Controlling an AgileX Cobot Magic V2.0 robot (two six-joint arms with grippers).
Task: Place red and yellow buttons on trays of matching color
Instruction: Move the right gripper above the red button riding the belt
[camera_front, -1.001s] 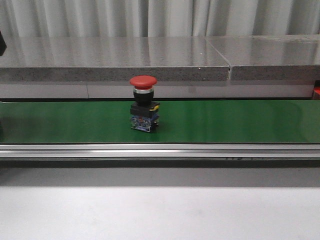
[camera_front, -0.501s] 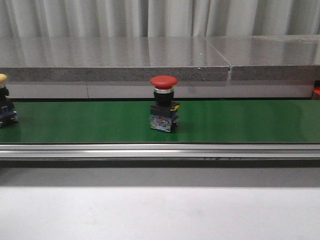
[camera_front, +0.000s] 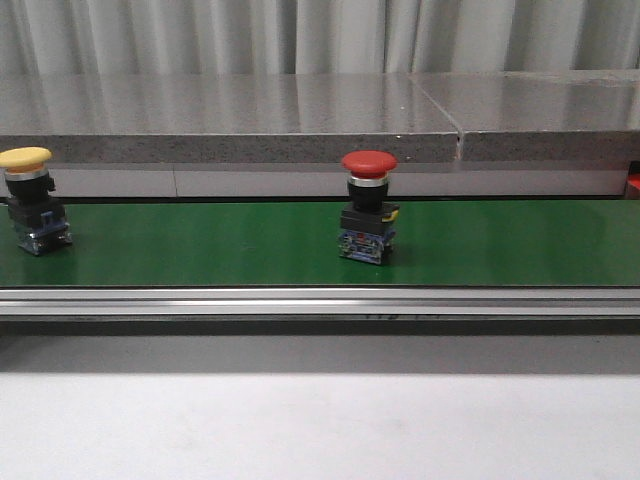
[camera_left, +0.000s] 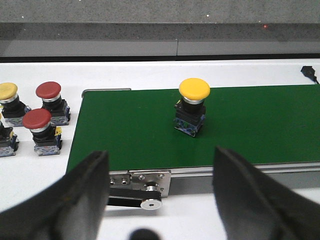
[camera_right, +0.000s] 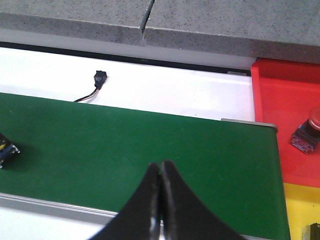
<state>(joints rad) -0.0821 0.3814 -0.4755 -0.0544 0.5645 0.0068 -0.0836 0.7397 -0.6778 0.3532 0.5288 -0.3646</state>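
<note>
2 buttons stand upright on the green belt (camera_front: 200, 245): the red button (camera_front: 368, 205) mid-belt, the yellow button (camera_front: 30, 198) near its left end, open belt between. Only the right wrist view shows more than an edge of the red tray (camera_right: 285, 115). Left claw (camera_left: 160, 200) gapes empty; right claw (camera_right: 160, 172) is closed, empty.

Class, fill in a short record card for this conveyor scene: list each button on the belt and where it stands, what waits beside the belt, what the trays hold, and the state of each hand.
belt: green conveyor belt
red button: upright, near mid-belt
yellow button: upright, at the belt's left end
spare buttons: two red and at least one yellow, on the white surface beside the belt's left end
red tray: holds one red-capped button
yellow tray: only a corner visible
left hand: open, holding nothing
right hand: shut, holding nothing
</note>
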